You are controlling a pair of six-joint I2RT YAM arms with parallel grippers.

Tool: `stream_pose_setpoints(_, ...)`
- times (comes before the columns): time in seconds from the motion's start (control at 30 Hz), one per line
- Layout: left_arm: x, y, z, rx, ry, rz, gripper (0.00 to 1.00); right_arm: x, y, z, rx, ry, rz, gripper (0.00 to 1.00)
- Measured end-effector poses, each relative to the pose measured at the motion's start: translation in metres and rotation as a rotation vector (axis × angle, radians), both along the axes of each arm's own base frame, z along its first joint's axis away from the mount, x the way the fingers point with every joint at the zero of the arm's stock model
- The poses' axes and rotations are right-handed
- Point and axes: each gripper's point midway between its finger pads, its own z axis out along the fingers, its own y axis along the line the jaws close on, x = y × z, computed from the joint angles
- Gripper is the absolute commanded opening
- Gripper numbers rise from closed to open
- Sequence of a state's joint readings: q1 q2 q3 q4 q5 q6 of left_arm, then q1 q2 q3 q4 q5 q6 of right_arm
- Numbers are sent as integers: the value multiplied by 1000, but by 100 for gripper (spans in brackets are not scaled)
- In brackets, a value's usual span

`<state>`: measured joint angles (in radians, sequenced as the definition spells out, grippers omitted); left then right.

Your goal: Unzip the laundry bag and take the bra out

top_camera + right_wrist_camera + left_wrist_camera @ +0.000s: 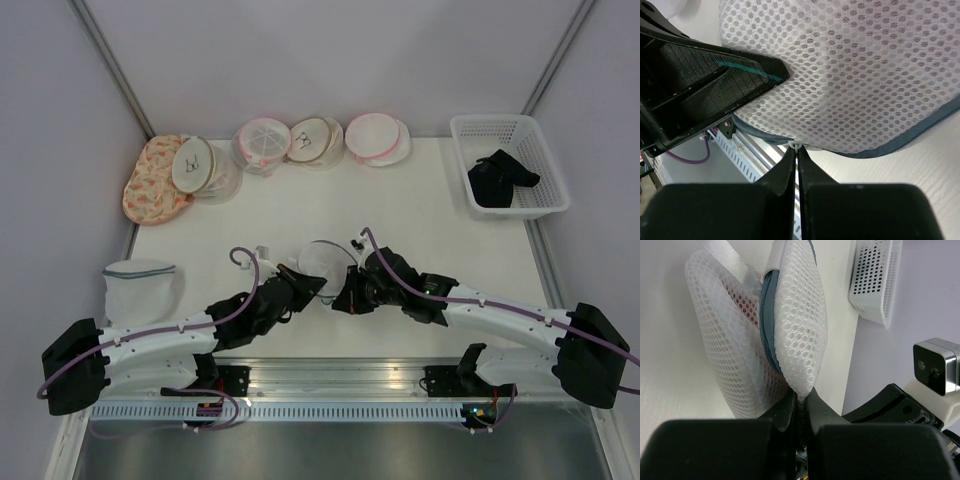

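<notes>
The round white honeycomb-mesh laundry bag (325,260) sits near the front middle of the white table (300,205), between the two arms and gripped from both sides. Its grey-blue zip (766,325) runs along the seam between the two mesh halves; a pinkish fabric (742,302) shows faintly through the mesh, though whether it is the bra I cannot tell. The left gripper (800,399) has its jaws pressed together on the bag's lower edge, pinching a fold of mesh between the black fingers; the right gripper (796,150) is likewise clamped tight, its tips meeting on a small white zip tab (795,145) just under the zip line. Well apart, at the right rear corner, a white perforated plastic basket (548,165) holds a black garment (500,180). Along the back edge lie several round mesh bags (300,142), with an orange floral pouch (150,180) at the left end; another white mesh bag (140,290) stands at the left side, beside the left arm.
</notes>
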<state>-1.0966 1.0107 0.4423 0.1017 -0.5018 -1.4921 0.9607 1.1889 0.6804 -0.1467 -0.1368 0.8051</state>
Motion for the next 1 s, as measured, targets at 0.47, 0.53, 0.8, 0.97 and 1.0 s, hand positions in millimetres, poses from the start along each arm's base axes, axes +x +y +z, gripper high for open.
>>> stream_pose_setpoints(0.47, -20, 26, -4, -60, -24, -27, 2, -13, -43, -14, -191, -13, 15, 0)
stream_pose_setpoints(0.53, -26, 27, -5, -70, -27, -50, 2, -11, -49, -19, -230, -20, 9, 0)
stream_pose_setpoints(0.8, -46, 16, 2, 29, -157, -286, 2, 11, -73, -34, -434, -87, -60, 0)
stream_pose_setpoints(0.97, -62, 5, 20, 123, -253, -479, 2, 27, -87, -29, -536, -145, -104, 0)
stream_pose_setpoints(1.0, -65, 3, 25, 144, -277, -523, 2, 31, -88, -25, -545, -163, -113, 0)
